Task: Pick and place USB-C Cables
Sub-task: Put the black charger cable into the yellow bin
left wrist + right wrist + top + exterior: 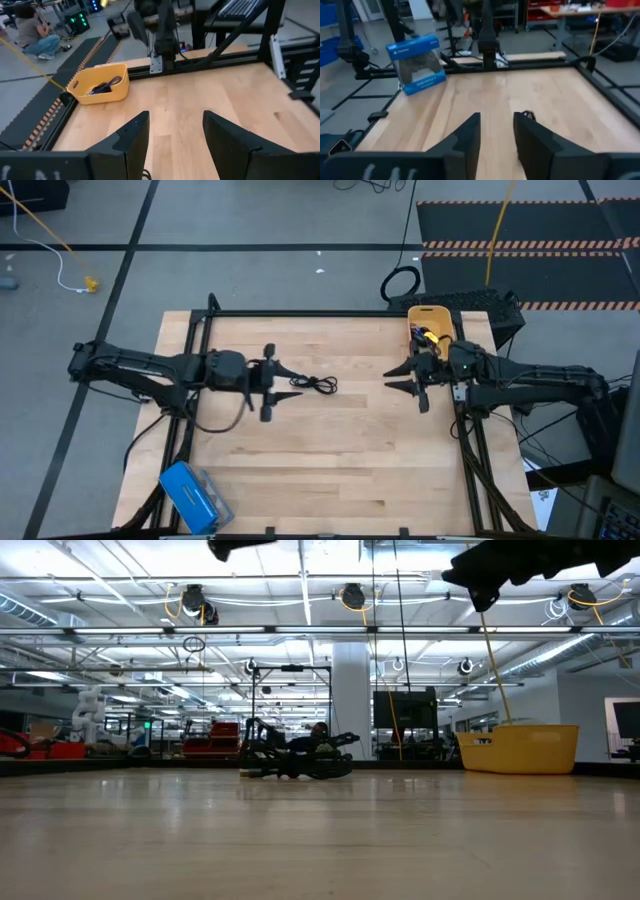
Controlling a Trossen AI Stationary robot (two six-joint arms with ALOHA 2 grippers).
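1. Left gripper hangs over the left-middle of the table, fingers spread apart with nothing between them. From its own wrist camera the two dark fingers frame bare wood.
2. Just past its fingertips, a black USB-C cable lies loose on the wood, not touching the gripper. In the low view it's a dark tangle flat on the tabletop.
3. Right gripper sits over the right side of the table, right beside the yellow bin, jaws also apart and empty.
4. The bin is at the far right corner. There's a purple/blue cable lying inside it, seen from the left wrist; can't tell what else is in there.
5. A blue boxed game controller sits at the near left corner, well away from both arms.
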